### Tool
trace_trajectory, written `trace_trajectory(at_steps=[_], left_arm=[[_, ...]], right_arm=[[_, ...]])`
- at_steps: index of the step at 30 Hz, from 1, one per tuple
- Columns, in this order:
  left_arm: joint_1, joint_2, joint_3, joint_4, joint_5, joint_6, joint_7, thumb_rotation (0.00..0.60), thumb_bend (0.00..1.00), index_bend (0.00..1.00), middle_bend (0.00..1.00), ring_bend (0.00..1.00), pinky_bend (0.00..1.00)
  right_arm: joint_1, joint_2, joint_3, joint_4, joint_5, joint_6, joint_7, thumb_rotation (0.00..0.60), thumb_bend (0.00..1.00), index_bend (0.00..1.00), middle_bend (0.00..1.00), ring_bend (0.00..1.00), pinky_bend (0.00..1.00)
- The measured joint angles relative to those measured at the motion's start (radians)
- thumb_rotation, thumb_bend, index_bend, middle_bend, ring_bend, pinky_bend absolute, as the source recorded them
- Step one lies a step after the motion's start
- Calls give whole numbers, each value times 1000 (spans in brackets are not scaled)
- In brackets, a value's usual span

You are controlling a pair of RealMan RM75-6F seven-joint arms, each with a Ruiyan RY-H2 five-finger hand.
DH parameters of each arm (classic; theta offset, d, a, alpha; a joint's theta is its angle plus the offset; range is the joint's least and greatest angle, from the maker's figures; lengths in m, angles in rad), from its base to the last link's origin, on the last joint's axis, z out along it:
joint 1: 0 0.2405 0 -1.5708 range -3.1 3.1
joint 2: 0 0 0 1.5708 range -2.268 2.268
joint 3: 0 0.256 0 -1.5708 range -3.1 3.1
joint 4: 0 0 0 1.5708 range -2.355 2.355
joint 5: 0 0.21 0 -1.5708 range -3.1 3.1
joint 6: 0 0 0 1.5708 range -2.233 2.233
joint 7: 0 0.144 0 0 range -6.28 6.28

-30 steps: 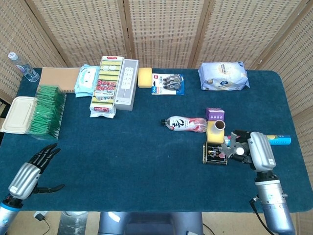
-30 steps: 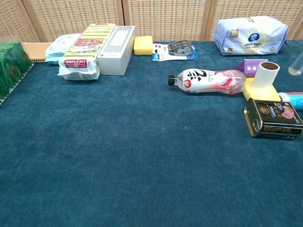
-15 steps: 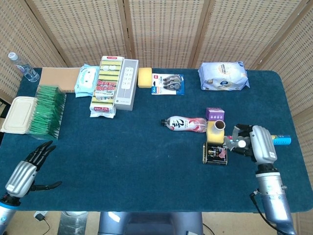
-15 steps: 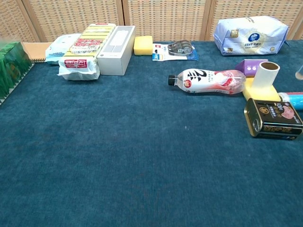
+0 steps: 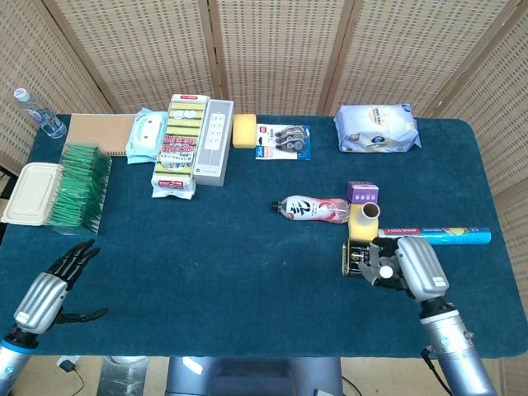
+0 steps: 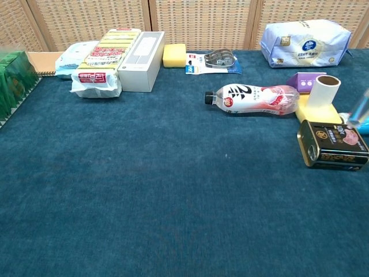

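Note:
My right hand hovers at the right end of a black tin that lies on the blue cloth. Its fingers are partly bent and apart, pointing at the tin, with a clear object in them. In the chest view the tin lies free, and only the blurred end of the clear object shows at the right edge. My left hand hangs at the front left corner, fingers spread and holding nothing, just in front of the green packets. A white roll stands by a yellow block just behind the tin.
A long blue box, a purple box and a lying bottle crowd the tin. Along the back are a tissue pack, tape dispensers, a sponge and boxes. Green packets sit at the left.
My right hand has moved left and toward the front edge, from over the blue box to beside the tin, uncovering the box. The left hand has barely shifted.

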State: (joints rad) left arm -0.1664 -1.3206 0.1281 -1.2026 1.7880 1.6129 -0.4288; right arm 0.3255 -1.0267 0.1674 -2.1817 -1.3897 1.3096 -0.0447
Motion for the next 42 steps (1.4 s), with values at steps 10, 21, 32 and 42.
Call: trace_trajectory(at_steps=[10, 21, 32, 42], left_arm=[[-4, -1, -15, -4, -22, -12, 5, 453, 0, 9, 2, 30, 169], [-4, 0, -14, -5, -29, -11, 7, 446, 0, 9, 2, 30, 169], [-4, -2, -14, -5, -27, -20, 9, 446, 0, 8, 2, 30, 170], [-4, 2, -6, -15, -24, -5, 11, 447, 0, 9, 2, 30, 170]], right_arm=[[-18, 3, -58, -16, -35, -2, -18, 600, 464, 783, 1000, 1000, 1000], [-25, -7, 46, -16, 119, 37, -15, 600, 463, 783, 1000, 1000, 1000], [-32, -6, 6, -19, 30, 62, -23, 600, 460, 785, 1000, 1000, 1000], [7, -35, 15, 18, -29, 56, -41, 600, 458, 785, 1000, 1000, 1000]])
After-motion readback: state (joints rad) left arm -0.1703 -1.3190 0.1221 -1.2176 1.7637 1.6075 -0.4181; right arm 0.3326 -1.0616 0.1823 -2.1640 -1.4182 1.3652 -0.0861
